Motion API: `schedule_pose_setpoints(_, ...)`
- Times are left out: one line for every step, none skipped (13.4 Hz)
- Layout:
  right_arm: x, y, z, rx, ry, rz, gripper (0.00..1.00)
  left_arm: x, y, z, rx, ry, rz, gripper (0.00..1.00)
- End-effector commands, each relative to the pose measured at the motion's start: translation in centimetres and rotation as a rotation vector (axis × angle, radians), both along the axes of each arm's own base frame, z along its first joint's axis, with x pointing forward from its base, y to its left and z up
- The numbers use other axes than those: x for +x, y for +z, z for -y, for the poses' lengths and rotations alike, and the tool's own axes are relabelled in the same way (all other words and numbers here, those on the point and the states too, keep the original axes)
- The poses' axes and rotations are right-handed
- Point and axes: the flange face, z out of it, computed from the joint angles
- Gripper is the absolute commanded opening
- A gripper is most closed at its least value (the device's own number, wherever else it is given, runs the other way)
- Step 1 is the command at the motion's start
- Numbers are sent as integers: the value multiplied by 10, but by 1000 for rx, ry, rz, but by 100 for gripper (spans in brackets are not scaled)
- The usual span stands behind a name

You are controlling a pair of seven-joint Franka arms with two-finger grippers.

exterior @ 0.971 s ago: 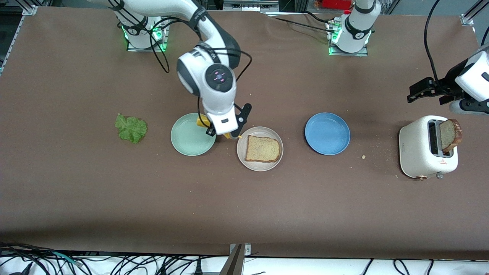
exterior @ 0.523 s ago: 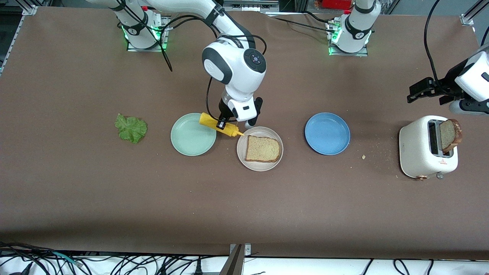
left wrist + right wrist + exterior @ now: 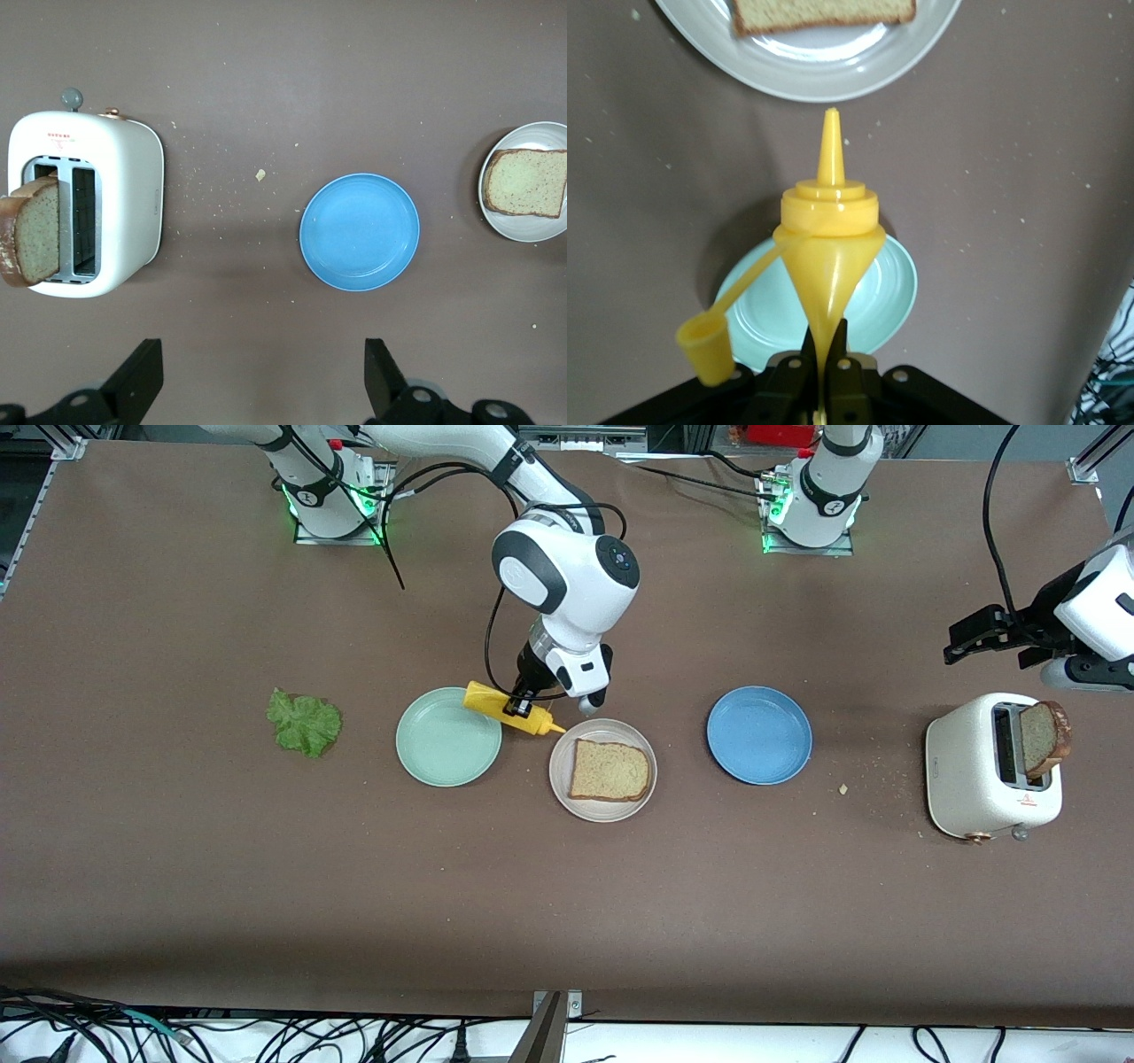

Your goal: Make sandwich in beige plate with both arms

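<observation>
On the brown surface (image 3: 177,850), the scene reads as follows.

Beige plate: the round, shallow, matte beige plate (image 3: 561,786) lies midway along the surface, between the mint-green round plate (image 3: 448,737) and the blue round plate (image 3: 759,735).

Bread in plate: one square tan slice of bread with a dark crust (image 3: 609,771) lies flat in the beige plate.

Right pincer: the right pincer (image 3: 516,705) is clamped tight on a yellow plastic squeeze bottle (image 3: 505,709), held tilted in the air over the gap between the mint-green plate and the beige plate.

Bottle nozzle: the pointed tip aims at the rim of the beige plate; the right wrist view shows the bottle's small yellow cap (image 3: 704,349) off the tip and dangling on its strap.

Left pincer: the left pincer (image 3: 264,381) hangs with fingers spread wide and nothing between them, above bare surface near the toaster; this arm waits.

Toaster: the white two-slot toaster (image 3: 974,779) stands at the left arm's end of the surface, with a second tan bread slice (image 3: 1044,737) sticking up out of one slot.

Lettuce: the ruffled green lettuce leaf (image 3: 304,724) lies flat toward the right arm's end, beside the mint-green plate and apart from it.
</observation>
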Motion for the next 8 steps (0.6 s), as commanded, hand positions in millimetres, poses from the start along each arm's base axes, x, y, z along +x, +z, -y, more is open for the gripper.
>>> schedule_pose_setpoints(-2,14,-2,-28,5,25,0,-5,1,2,37,1,12,100)
schedule_pose_setpoints(-2,17,-3,-23,7,28,0,-5,1,2,37,1,12,100)
schedule_pose_setpoints(0,20,-1,-17,-3,29,0,-5,1,1,37,3,12,100)
schedule_pose_setpoints(7,33,7,5,-22,27,0,-5,3,1,37,3,15,100)
schedule_pose_setpoints(16,54,18,55,-40,1,0,-5,1,1,37,3,12,100)
schedule_pose_setpoints(19,62,23,104,-47,-52,0,-5,1,1,37,4,12,100)
schedule_pose_setpoints(23,80,31,159,-53,-90,0,-5,1,1,37,3,12,100)
schedule_pose_setpoints(34,90,45,201,-74,-120,0,-5,1,1,37,3,12,100)
